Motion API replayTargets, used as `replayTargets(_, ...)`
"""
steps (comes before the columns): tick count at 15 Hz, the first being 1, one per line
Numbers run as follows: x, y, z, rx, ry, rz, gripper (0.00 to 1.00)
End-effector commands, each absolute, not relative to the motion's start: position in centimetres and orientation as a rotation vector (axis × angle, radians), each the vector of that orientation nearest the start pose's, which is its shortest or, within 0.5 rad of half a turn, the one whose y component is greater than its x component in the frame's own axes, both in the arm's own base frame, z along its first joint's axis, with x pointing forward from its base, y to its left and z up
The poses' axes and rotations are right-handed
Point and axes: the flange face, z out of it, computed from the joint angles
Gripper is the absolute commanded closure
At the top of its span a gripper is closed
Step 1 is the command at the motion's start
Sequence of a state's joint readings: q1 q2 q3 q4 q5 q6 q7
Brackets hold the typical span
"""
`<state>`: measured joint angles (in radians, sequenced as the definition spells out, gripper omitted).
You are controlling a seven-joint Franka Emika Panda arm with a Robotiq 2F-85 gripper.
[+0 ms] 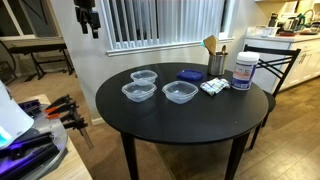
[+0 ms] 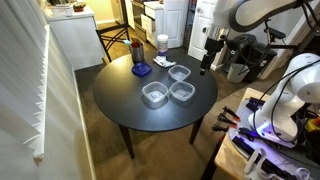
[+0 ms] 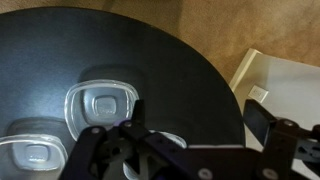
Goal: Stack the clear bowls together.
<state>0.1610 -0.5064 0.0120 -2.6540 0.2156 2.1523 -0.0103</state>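
Three clear bowls sit apart, unstacked, on the round black table [image 1: 200,115]. In both exterior views they form a triangle: one [image 1: 144,77] [image 2: 179,73], one [image 1: 138,92] [image 2: 182,92] and one [image 1: 180,93] [image 2: 154,95]. My gripper [image 1: 88,28] [image 2: 206,66] hangs in the air beside the table's edge, some way above the bowls. The wrist view shows its fingers wide apart and empty [image 3: 197,125]. Below it lie one bowl [image 3: 100,105] and a second [image 3: 35,150], with a third partly hidden behind the gripper body.
A flat blue square [image 1: 190,74] [image 2: 141,70], a white tub with a blue label [image 1: 243,72] [image 2: 162,43], a holder with wooden utensils [image 1: 215,60] and a small folded white-and-blue cloth [image 1: 212,87] stand on the table. A chair [image 1: 272,62] stands close by.
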Motion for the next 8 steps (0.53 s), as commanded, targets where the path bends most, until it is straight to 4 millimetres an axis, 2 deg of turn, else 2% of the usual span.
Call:
replayTargets(1,36.8,7.3,40.4,-2.966,-0.094,0.015,0.0)
replayTargets(6,36.8,7.3,40.4,-2.966,-0.094,0.015,0.0)
replayTargets(8,38.2,5.8,38.9,-2.996,-0.016,0.01,0.0)
